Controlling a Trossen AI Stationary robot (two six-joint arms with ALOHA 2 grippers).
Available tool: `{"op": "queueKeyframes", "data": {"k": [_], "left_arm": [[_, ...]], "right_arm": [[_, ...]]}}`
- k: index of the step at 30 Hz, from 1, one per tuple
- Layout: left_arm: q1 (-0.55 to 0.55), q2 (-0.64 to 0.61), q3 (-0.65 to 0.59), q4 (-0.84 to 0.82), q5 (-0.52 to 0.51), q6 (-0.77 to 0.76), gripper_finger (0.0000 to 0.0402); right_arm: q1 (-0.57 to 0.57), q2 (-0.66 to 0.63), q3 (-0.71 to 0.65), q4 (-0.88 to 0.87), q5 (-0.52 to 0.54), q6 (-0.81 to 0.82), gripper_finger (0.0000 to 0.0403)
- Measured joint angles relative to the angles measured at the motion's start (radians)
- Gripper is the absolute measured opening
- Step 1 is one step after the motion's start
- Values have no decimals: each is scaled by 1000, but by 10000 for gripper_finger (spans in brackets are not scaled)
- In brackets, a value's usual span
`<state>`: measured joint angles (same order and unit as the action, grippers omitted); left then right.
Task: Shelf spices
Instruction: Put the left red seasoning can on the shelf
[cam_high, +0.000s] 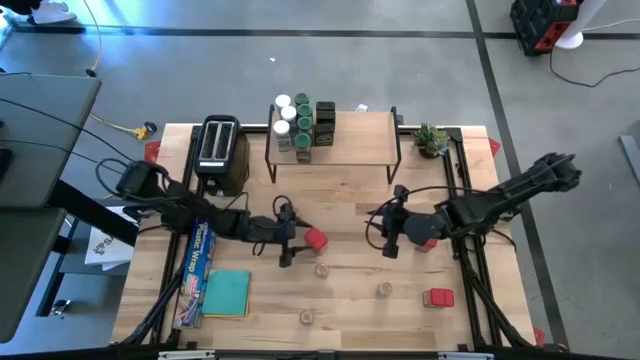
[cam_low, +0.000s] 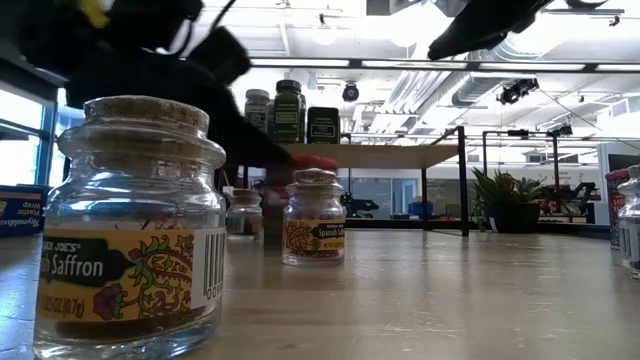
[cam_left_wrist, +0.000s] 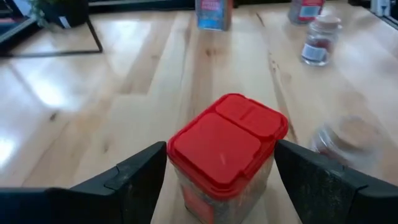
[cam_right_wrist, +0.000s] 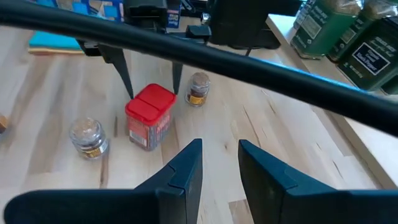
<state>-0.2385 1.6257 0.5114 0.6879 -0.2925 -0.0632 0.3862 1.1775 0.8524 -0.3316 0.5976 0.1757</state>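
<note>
High view: shelf (cam_high: 345, 140) sits at the back of the table (cam_high: 330, 315), with a cluster of white- and green-lidded jars (cam_high: 300, 122) and a black box on its left end; toaster (cam_high: 220, 152) just left of it, small plant (cam_high: 432, 138) to its right. Left gripper (cam_high: 298, 240) is near table centre, fingers spread on either side of a red tin (cam_high: 316, 239), not clamped. Right gripper (cam_high: 392, 228) is right of centre, another red tin (cam_high: 424, 232) showing close under that arm; can't tell if it is held. A third red tin (cam_high: 438, 297) stands near the front right, small clear jars (cam_high: 322, 270) scattered across the front, blue foil box (cam_high: 192, 270) and teal cloth (cam_high: 226, 293) front left. Low view: saffron jar (cam_low: 135, 235) up close at left, a second small jar (cam_low: 314, 219) further back, shelf top behind with jars on it. Left wrist view: red tin upright between the two open fingers (cam_left_wrist: 134, 177), no clear gap on either side, small jars beyond. Right wrist view: right fingers (cam_right_wrist: 186, 171) narrowly apart with nothing visible between them, looking at the same tin with a jar (cam_right_wrist: 89, 137) on each side of it
</note>
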Motion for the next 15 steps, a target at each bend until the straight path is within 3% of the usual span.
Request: {"op": "queueKeyframes", "data": {"k": [8, 11, 15], "left_arm": [[41, 60, 110, -23, 58, 75, 294], [50, 28, 117, -28, 22, 80, 294], [82, 22, 130, -33, 18, 129, 294]], "right_arm": [[-35, 99, 1, 27, 22, 94, 97], [-71, 164, 1, 43, -44, 135, 107], [-106, 273, 1, 118, -127, 118, 149]]}}
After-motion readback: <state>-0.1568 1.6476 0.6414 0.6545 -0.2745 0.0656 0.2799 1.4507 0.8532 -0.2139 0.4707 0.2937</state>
